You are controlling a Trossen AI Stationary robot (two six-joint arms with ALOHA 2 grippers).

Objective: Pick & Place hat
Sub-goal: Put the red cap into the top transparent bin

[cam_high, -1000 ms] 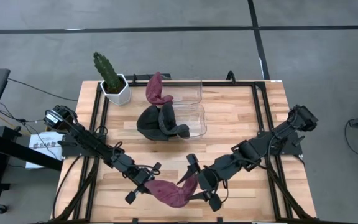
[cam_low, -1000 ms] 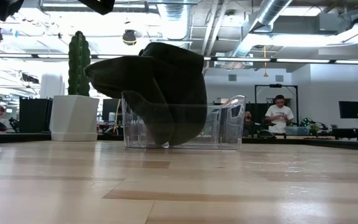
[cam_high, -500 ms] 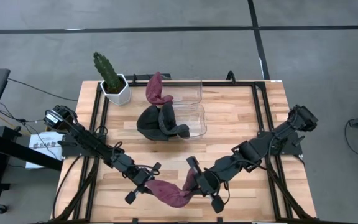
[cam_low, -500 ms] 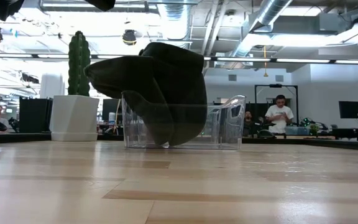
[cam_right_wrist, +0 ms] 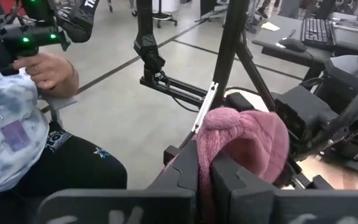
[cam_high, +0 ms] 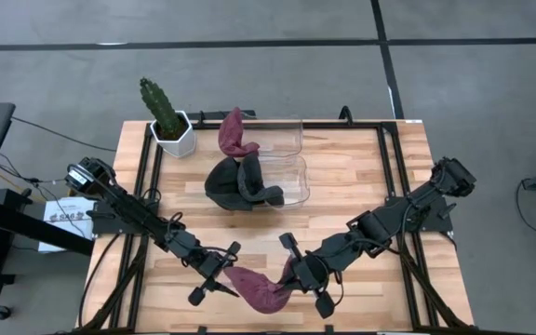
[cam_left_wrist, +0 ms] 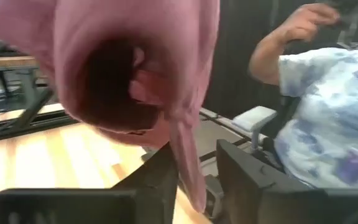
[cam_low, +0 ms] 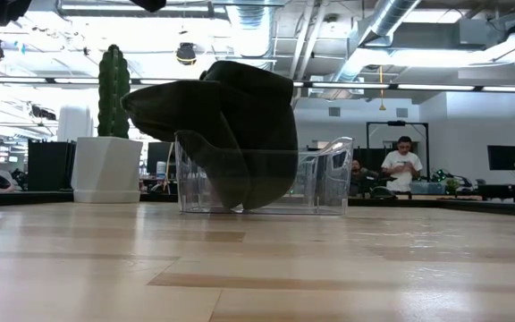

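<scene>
While both arms reach toward the near edge of the wooden table (cam_high: 361, 177), a pink knit hat (cam_high: 261, 288) hangs between them, lifted off the boards. The left gripper (cam_high: 214, 282) is letting go of one side of the hat and the right gripper (cam_high: 298, 276) holds the other, so the fabric sags in a pouch between the two. In the right wrist view the two dark fingers (cam_right_wrist: 188, 169) are pressed together on a fold of the hat (cam_right_wrist: 244, 146), with its knitted crown bunched just beyond them. In the left wrist view the hat (cam_left_wrist: 129, 68) fills the upper part of the frame, its opening facing the camera, and a strip of the brim runs down between the left gripper's fingers (cam_left_wrist: 160, 180), which are opening to release it.

Farther back on the table stand two clear plastic bins: the nearer bin (cam_high: 291, 179) has a dark hat (cam_high: 235, 183) draped over its side, and the farther bin (cam_high: 282, 135) has a second pink hat (cam_high: 234, 135) hanging over its rim. A potted cactus (cam_high: 166, 116) sits at the far left corner. A person in a light patterned shirt (cam_right_wrist: 8, 124) sits just beyond the near edge, one hand holding a dark controller (cam_right_wrist: 27, 34).
</scene>
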